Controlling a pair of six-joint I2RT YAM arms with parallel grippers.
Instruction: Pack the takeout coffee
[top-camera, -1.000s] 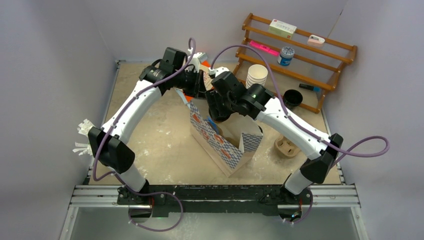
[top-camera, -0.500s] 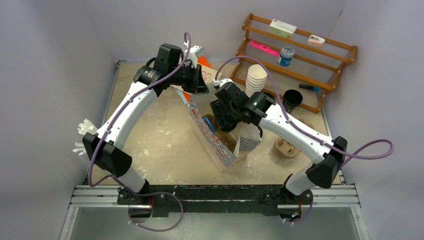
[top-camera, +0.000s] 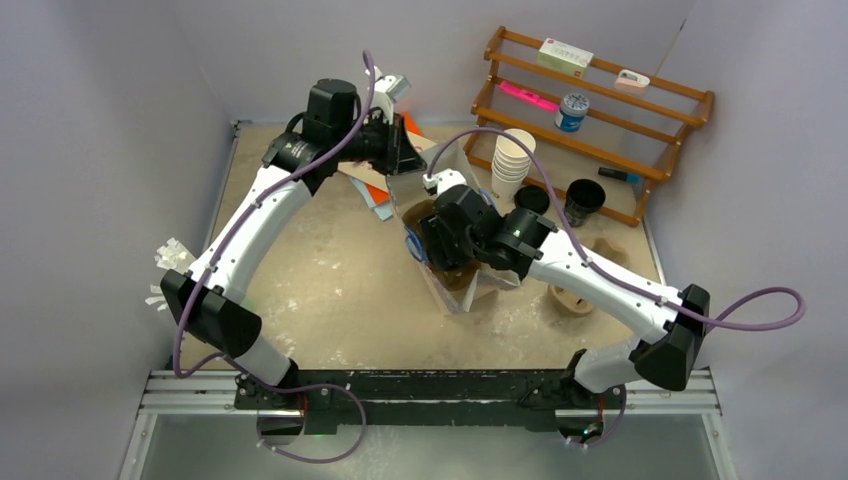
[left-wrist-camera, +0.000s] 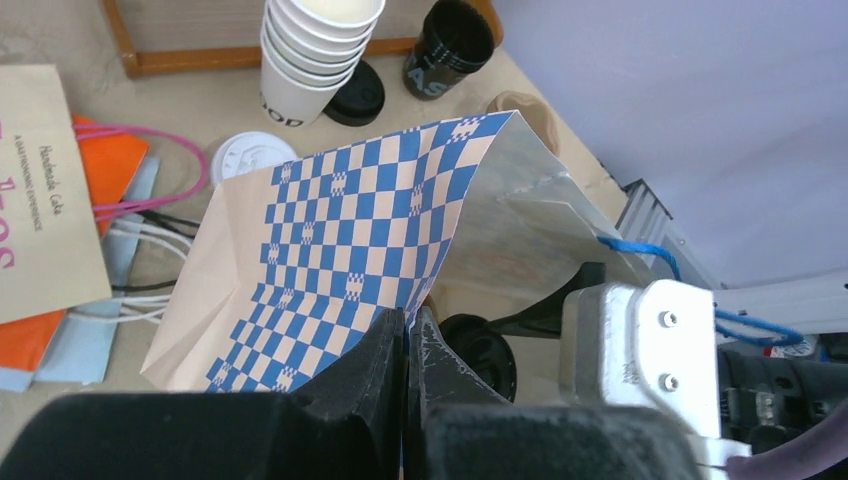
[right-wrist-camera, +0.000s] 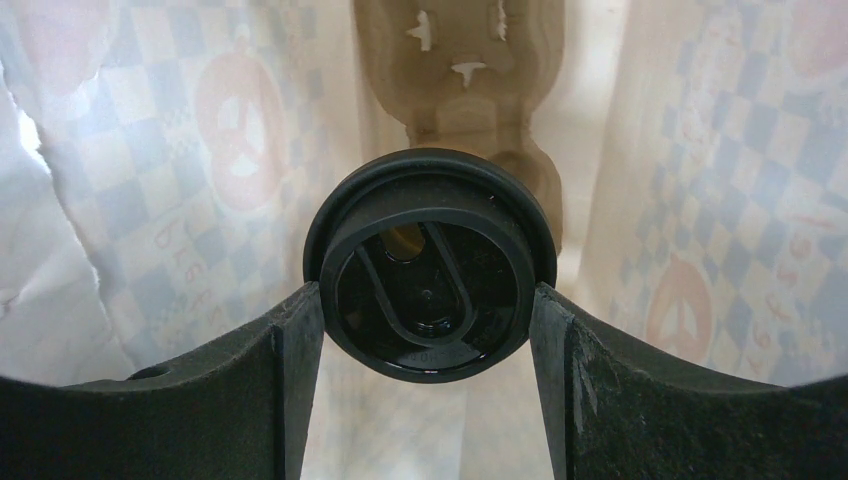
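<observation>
My left gripper (left-wrist-camera: 407, 320) is shut on the rim of the blue-checked paper bag (left-wrist-camera: 340, 230), holding its mouth wide. In the top view that gripper (top-camera: 400, 150) is at the bag's (top-camera: 470, 295) far edge. My right gripper (right-wrist-camera: 425, 295) reaches down inside the bag, its fingers (right-wrist-camera: 290, 350) pressed on both sides of a takeout coffee cup with a black lid (right-wrist-camera: 430, 265). That lid (left-wrist-camera: 480, 350) also shows through the bag's mouth. A brown cardboard carrier (right-wrist-camera: 470, 80) lies on the bag's floor beneath the cup. A white lid (left-wrist-camera: 250, 155) peeks out behind the bag; I cannot tell whether a cup is under it.
A stack of lidless white cups (top-camera: 512, 160) stands behind the bag, with a loose black lid (top-camera: 531, 198) and an open black cup (top-camera: 583, 198) beside it. A wooden rack (top-camera: 600, 90) lines the back right. Another cardboard carrier (top-camera: 572, 295) lies right of the bag. Flat paper bags (left-wrist-camera: 50, 190) lie at the far left.
The left gripper has drawn the bag's rim back and up, so the bag now stands with its mouth open. The right gripper has gone down into the bag with the cup.
</observation>
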